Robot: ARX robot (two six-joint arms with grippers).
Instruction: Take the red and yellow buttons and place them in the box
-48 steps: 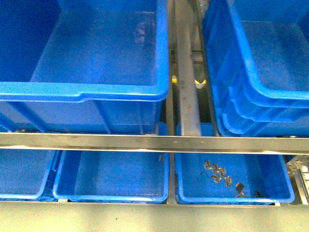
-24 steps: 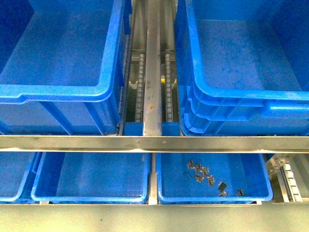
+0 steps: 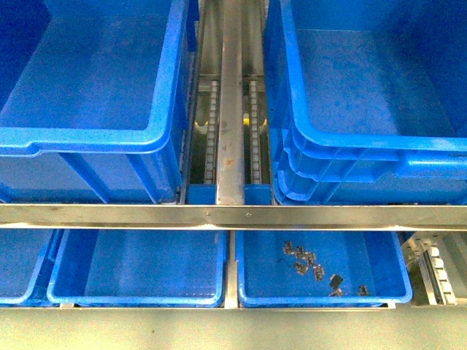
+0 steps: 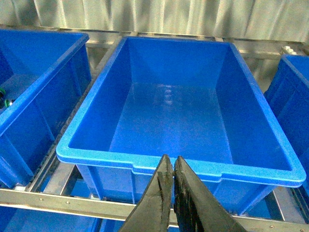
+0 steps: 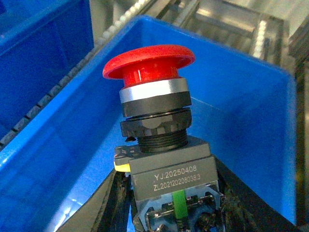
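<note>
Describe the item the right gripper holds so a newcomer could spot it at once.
Start at the deep blue plastic crate in the right wrist view. Before its hollow, the right gripper clamps a push-button switch by its grey block body. Its wide red mushroom cap over a silver ring sets it apart; nothing else visible is red.

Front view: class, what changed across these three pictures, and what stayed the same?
From a second ago to half a second ago, everything slid left in frame: the middle rail, the left crate, the right crate, the tray of metal bits. Probably the camera moved. Since then, nothing visibly changed.
</note>
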